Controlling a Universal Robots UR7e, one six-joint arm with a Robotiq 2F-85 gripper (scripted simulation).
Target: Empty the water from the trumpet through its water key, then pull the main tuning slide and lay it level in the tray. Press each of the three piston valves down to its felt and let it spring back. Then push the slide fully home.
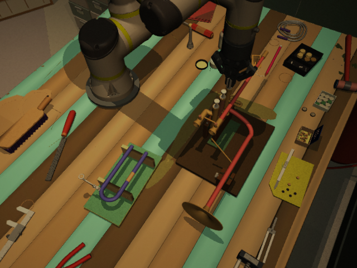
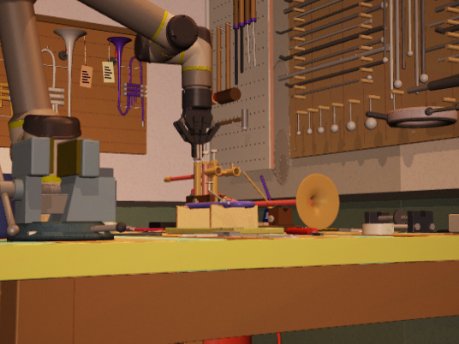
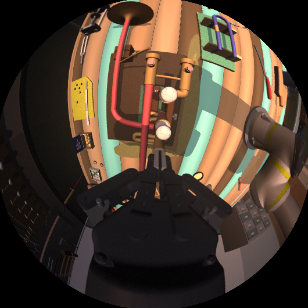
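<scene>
On the dark brown mat in the middle of the bench, the trumpet (image 1: 230, 144) stands on its rest, with a red tube, a brass bell (image 1: 203, 215) toward the near edge and three upright piston valves. My gripper (image 1: 229, 83) is closed and holds nothing, pointing straight down onto the valve farthest from the bell (image 3: 159, 151), whose cap is hidden under my fingertips. The white caps of the other two valves (image 3: 163, 132) (image 3: 168, 94) stand clear. The purple U-shaped tuning slide (image 1: 122, 174) lies across two wooden blocks in the green tray (image 1: 122, 184), left of the trumpet.
The robot's base (image 1: 111, 86) stands left of the valves, behind the tray. A file (image 1: 59, 147) and a brush (image 1: 24, 127) lie further left. A yellow pad (image 1: 291, 179) and small boxes (image 1: 304, 135) lie right of the mat. A vise (image 2: 55, 188) stands at the bench's end.
</scene>
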